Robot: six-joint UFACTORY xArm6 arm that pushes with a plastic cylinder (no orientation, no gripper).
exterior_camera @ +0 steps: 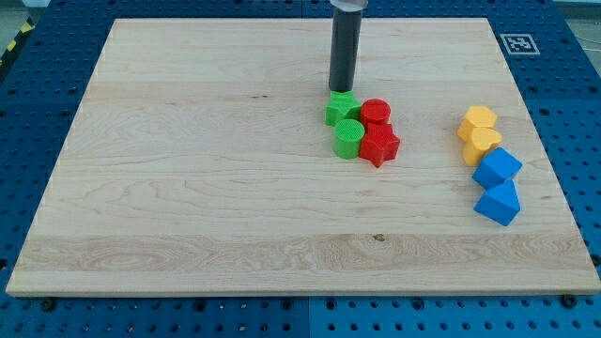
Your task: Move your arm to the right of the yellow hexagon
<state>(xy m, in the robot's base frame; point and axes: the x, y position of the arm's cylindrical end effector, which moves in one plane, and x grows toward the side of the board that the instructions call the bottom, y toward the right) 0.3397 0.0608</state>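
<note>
The yellow hexagon (478,121) lies near the view's right edge of the wooden board, touching a second yellow block (483,145) just below it. My tip (341,89) rests on the board at the view's top middle, well to the left of the yellow hexagon. The tip is right above a green star-like block (342,107) and close to it or touching it.
A green cylinder (348,139), a red cylinder (376,113) and a red star (379,145) cluster with the green block at the group's top left. Two blue blocks (497,167) (499,202) lie below the yellow ones. The board's right edge (552,160) is near them.
</note>
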